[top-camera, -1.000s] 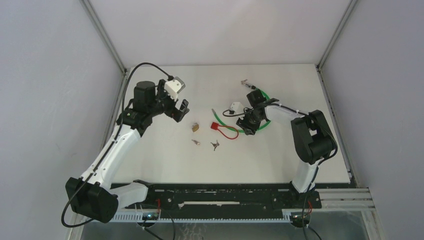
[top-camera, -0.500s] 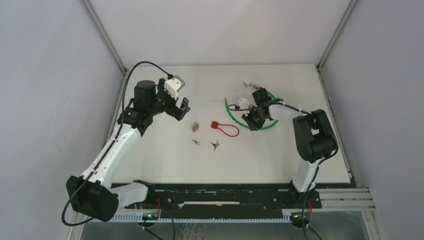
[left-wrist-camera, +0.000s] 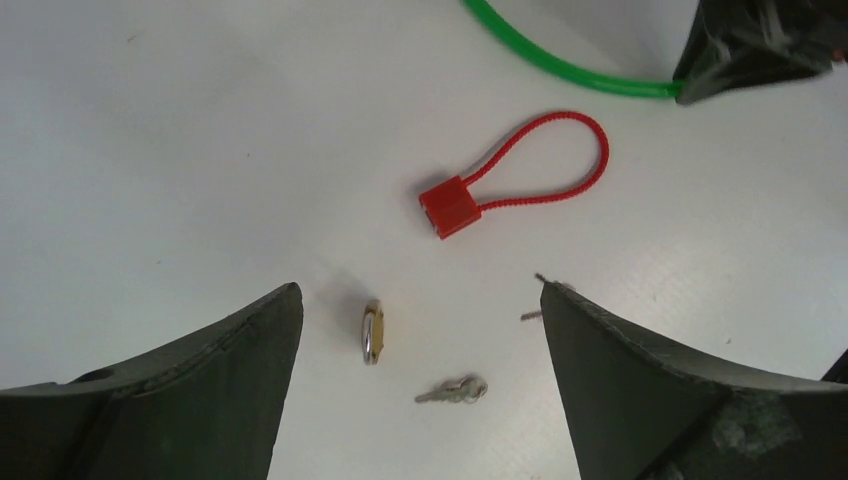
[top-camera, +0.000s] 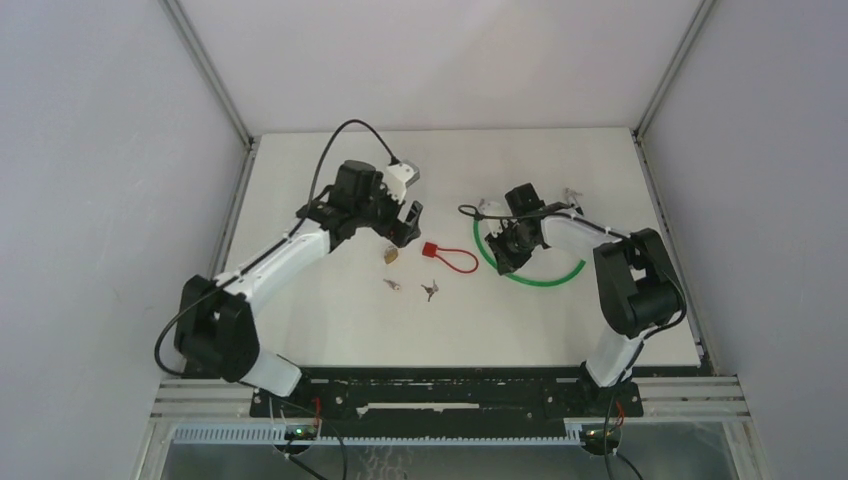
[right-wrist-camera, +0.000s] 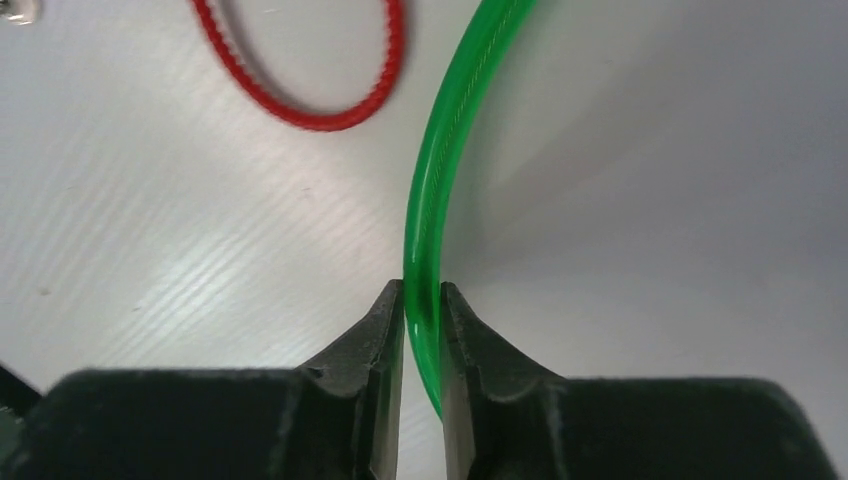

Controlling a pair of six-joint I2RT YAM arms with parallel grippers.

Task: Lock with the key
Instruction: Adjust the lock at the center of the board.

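Top external: red lock [top-camera: 431, 250] x1, green lock [top-camera: 540, 280] x1.

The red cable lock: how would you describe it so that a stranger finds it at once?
On the white table, look at the middle, just left of the large green cable that the right end effector grips. The red cable lock lies flat there, near a brass padlock and keys. It alone is red: a small square body with a thin closed loop.
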